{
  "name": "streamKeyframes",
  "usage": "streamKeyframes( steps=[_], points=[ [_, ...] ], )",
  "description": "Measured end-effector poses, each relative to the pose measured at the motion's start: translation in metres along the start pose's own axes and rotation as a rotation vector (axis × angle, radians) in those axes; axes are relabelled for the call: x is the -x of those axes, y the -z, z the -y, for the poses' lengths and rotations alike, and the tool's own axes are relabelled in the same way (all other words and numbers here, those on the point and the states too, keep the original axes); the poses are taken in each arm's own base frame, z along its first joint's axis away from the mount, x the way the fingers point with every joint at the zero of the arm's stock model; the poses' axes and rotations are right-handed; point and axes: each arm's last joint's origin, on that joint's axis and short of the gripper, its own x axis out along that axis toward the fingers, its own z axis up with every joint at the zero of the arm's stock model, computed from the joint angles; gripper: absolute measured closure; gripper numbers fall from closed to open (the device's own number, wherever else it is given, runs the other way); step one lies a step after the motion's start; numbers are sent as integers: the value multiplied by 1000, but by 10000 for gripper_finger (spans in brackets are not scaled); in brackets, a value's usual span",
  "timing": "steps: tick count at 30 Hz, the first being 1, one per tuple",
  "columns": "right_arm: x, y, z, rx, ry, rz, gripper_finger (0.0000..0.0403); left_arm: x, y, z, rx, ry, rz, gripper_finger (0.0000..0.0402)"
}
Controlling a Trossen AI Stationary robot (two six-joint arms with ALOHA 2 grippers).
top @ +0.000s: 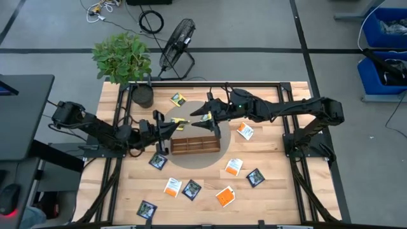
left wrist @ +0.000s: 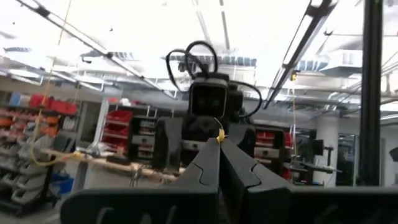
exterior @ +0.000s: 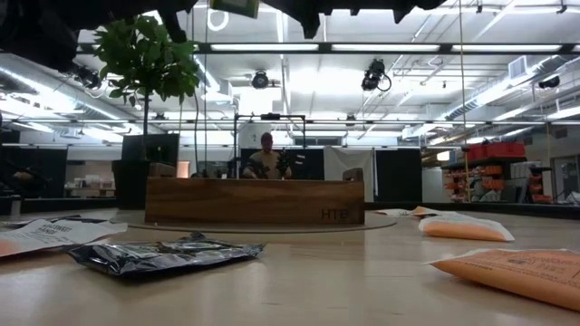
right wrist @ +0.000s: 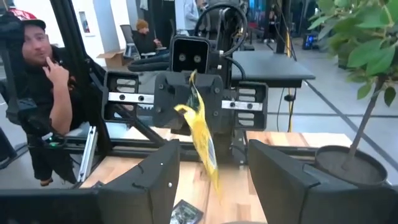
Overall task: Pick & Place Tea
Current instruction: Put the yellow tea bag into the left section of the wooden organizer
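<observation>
My left gripper (top: 173, 125) is shut on a yellow-green tea sachet (top: 180, 122), high above the long wooden tray (top: 194, 145). My right gripper (top: 202, 114) faces it from the right, open. In the right wrist view the sachet (right wrist: 204, 140) stands edge-on between my right fingers (right wrist: 155, 177), apart from both. Other sachets lie flat on the table: a yellow-green one (top: 179, 99), orange-and-white ones (top: 245, 131) (top: 234, 167), and navy ones (top: 158, 161) (top: 255, 177). My left gripper pinches the sachet between its two fingertips (left wrist: 211, 155); only a yellow sliver (left wrist: 219, 133) shows above them. The fingers come roughly level from the table's left. The sachet (right wrist: 199, 124) is creased, stands edge-on and nearly upright, its lower end hanging free, clear of tray and table.
The tray sits on a round grey mat (top: 219, 160). A potted plant (top: 142, 95) stands at the far left, and a fan (top: 177, 44) stands beyond the table. More sachets (top: 172, 187) (top: 225, 196) (top: 147, 209) lie near the front. A person (right wrist: 37, 81) sits beyond the table's left side.
</observation>
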Motion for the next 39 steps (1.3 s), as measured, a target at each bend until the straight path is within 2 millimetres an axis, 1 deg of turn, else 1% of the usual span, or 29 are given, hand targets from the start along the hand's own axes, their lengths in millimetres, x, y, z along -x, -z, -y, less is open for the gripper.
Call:
streamKeyframes(
  steps=[5, 9, 13, 21, 23, 28, 35, 39],
  points=[
    [-1, -1, 0, 5, 0, 12, 211, -1, 0, 0, -14, 1, -5, 400],
    [0, -1, 0, 6, 0, 15, 235, -1, 0, 0, -15, 1, -6, 400],
    [-1, -2, -1, 9, -12, 21, 274, -1, 0, 0, -17, -2, -6, 400],
    [-1, -2, -1, 16, -16, 29, 376, -2, 1, -3, -30, -11, -9, 400],
    [-1, -2, -2, 33, -18, 28, 395, -2, 2, -3, -33, -12, -12, 400],
    [-2, -2, -7, 55, -34, 28, 399, -2, 3, -3, -69, -12, -25, 400],
    [-1, 0, -8, 45, -33, -3, 401, -1, 7, -3, -92, -18, -61, 399],
    [-1, 1, -8, 41, -31, -11, 401, 0, 7, 1, -130, 0, -65, 399]
  ],
)
